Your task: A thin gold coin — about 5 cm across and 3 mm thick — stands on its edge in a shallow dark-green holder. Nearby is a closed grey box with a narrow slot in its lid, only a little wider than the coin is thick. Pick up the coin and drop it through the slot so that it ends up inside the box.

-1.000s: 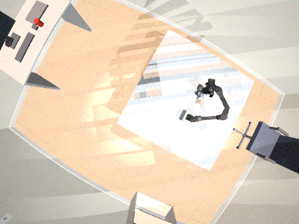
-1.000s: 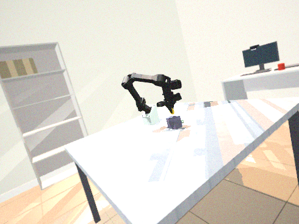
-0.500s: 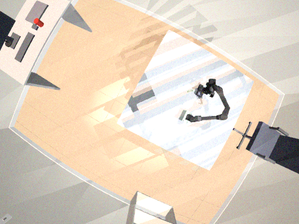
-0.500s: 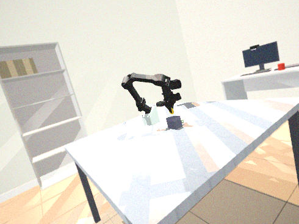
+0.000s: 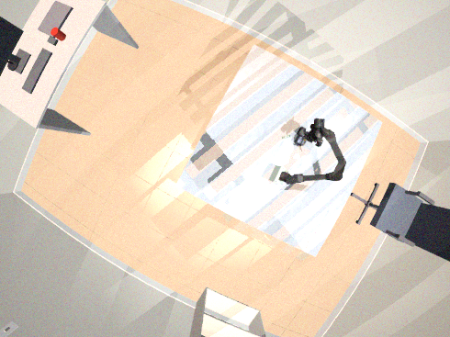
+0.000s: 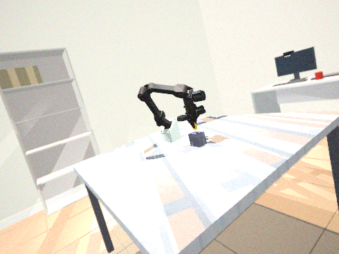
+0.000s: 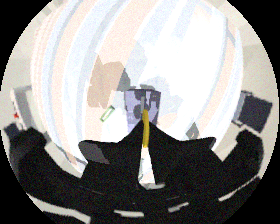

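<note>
The gripper [image 6: 194, 124] [image 7: 146, 132] is shut on the gold coin [image 6: 195, 127] [image 7: 146, 128], which hangs edge-on below the fingertips. The closed grey box [image 6: 197, 139] [image 7: 154, 111] looks purplish and stands under the coin, with a small gap between them in the exterior view. In the wrist view the slot shows as a thin grey line just ahead of the coin, roughly in line with it; the near part of the lid is hidden by coin and fingers. The holder [image 7: 103, 119] shows as a small green outline left of the box, with no coin in it.
A pale green block [image 6: 171, 135] stands beside the arm's base. The table [image 6: 138, 190] carries patterned patches of light and colour. A desk with a monitor [image 6: 295, 62] and red cup [image 6: 319, 75], a shelf and a chair stand away from the table.
</note>
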